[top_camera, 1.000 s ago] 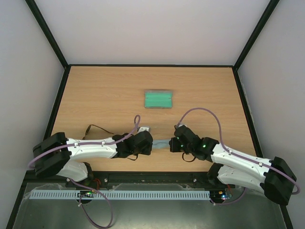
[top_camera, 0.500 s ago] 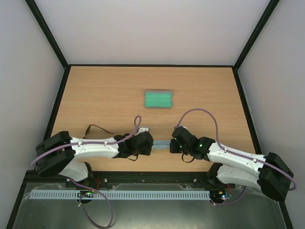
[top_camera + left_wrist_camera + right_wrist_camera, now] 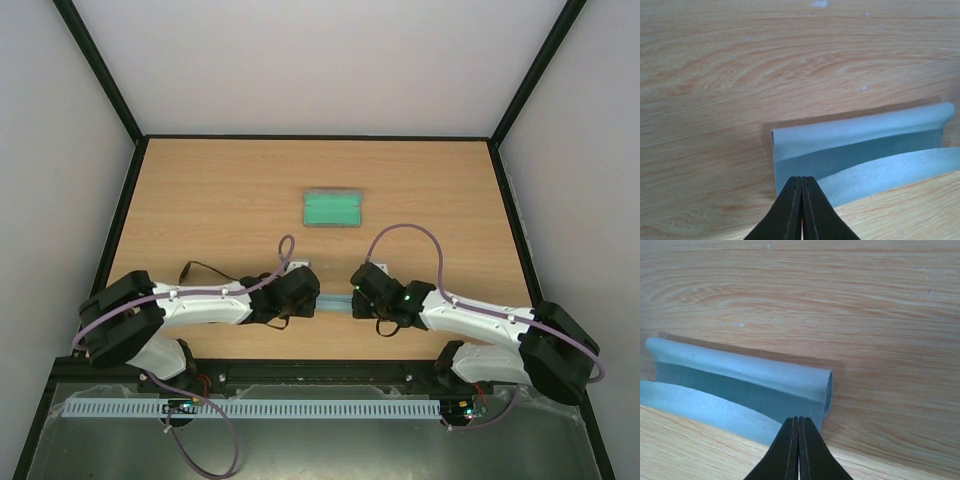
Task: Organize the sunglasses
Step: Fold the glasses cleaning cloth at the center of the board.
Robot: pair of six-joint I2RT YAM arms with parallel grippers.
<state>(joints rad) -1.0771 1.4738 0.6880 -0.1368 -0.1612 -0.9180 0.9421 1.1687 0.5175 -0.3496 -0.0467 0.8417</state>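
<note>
Hands meet over the near middle of the counter (image 3: 220, 190), tips pointing at each other. The left hand (image 3: 802, 181) has its two black fingers pressed tight together with no gap, nipping the near edge of a light blue cloth (image 3: 860, 150). The right hand (image 3: 798, 421) is closed just as tightly on the other end of the same cloth.

From above, the cloth shows only as a short pale blue strip between the two hands. The wrist cameras show more. The cloth is doubled over lengthwise: its far side forms a rounded roll lying on the wood, a darker shaded band sits in the hollow, and the near layer comes up toward the closed fingertips. Each end of the roll stops close to the hand that holds it.

Farther back, about the middle of the counter and well apart from the hands, a grey case (image 3: 332, 209) lies open with its green inside facing up.

The sunglasses (image 3: 200, 268) appear only as a fine dark curved line on the wood. It lies against the far side of the left forearm, to the left of the cloth and well apart from the case. The arm hides the rest, so I cannot tell how they lie or whether they are folded.
</note>
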